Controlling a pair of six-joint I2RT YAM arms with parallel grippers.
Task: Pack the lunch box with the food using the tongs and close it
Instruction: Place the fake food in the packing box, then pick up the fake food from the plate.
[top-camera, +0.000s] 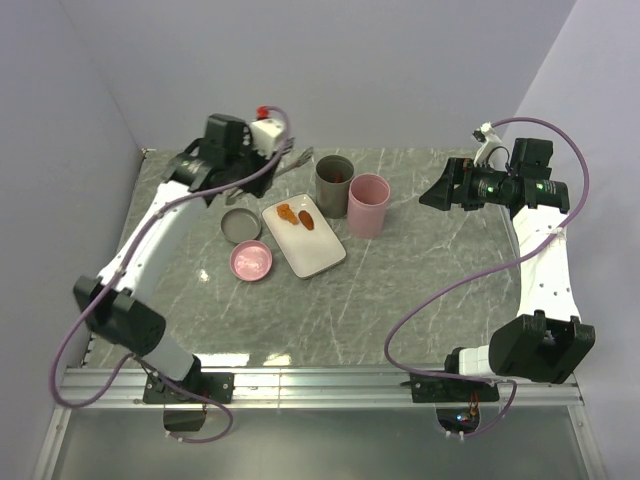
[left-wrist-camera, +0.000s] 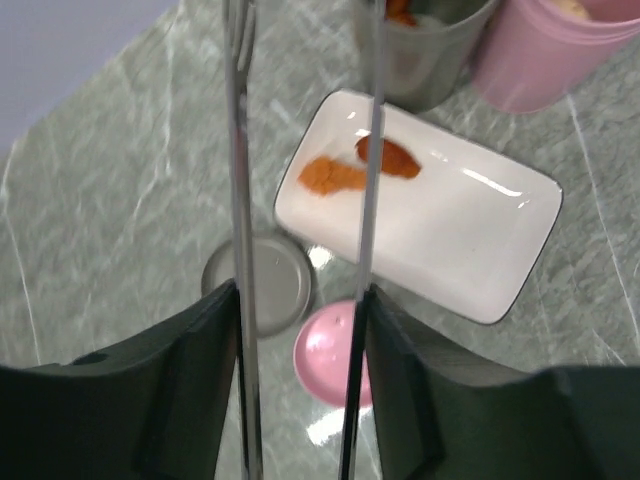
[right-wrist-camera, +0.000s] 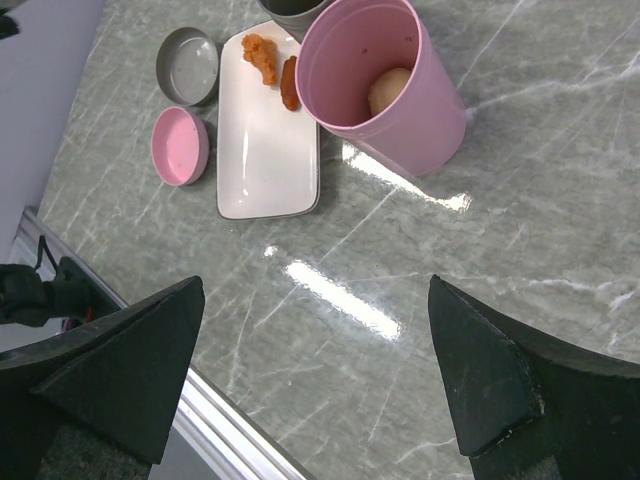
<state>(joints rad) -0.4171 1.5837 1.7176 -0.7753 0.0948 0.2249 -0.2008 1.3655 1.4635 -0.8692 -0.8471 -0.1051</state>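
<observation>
My left gripper is half open around the tongs, one finger pressed against each silver arm, and the arms stand spread apart. The tong tips reach toward the dark grey lunch box, which stands open with an orange piece of food inside. Two more pieces of food lie on the white tray. The grey lid lies flat to the left of the tray. My right gripper hangs open and empty above the table, to the right of the containers.
A pink canister holding a pale round item stands just right of the lunch box. Its pink lid lies in front of the grey lid. Purple walls close the left and back sides. A metal rail runs along the near edge.
</observation>
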